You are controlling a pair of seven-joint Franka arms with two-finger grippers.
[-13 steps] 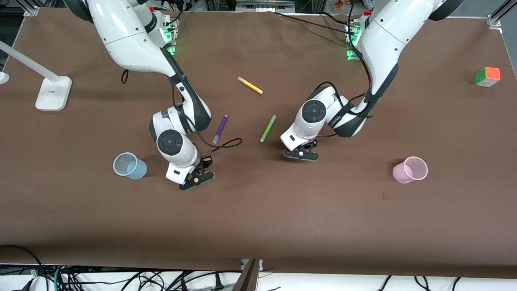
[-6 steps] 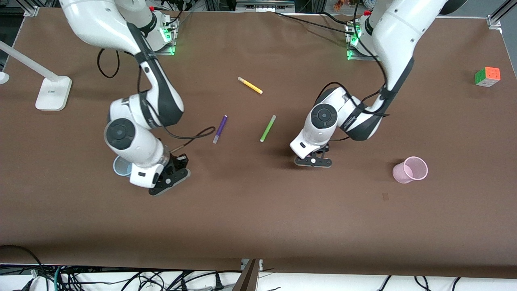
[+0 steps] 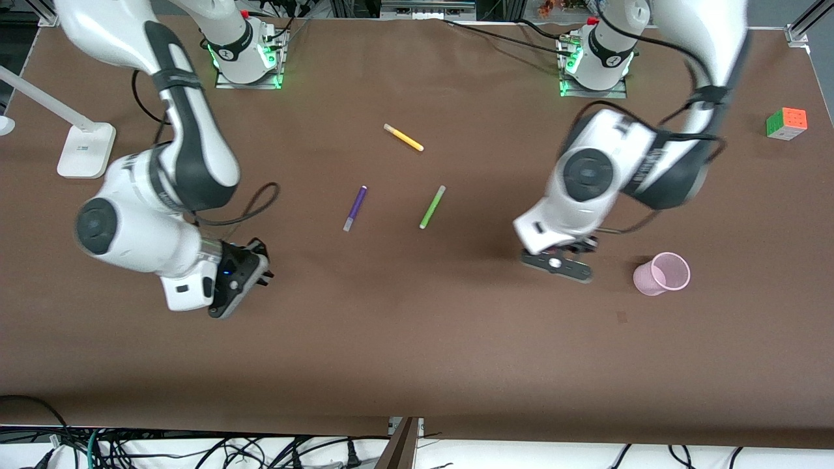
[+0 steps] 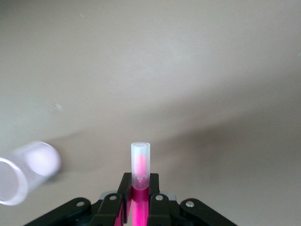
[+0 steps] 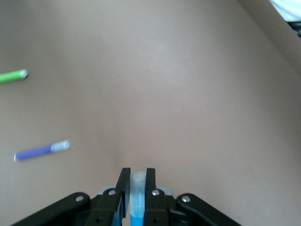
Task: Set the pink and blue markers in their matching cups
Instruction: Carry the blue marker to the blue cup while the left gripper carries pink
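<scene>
**Free room and obstacles on the table.**
Between the left gripper, clamping the pink marker, and the pink cup lies bare table. The purple marker, green marker and yellow marker occupy mid-table.

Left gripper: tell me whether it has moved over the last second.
Yes. The left gripper, shut on the pink marker, moved away from the lime-green marker toward the light pink plastic cup.

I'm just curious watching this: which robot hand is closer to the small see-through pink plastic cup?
The left gripper, holding the pink marker, hovers right beside the pink cup. The right gripper, holding the blue marker, is toward the right arm's end of the table.
</scene>
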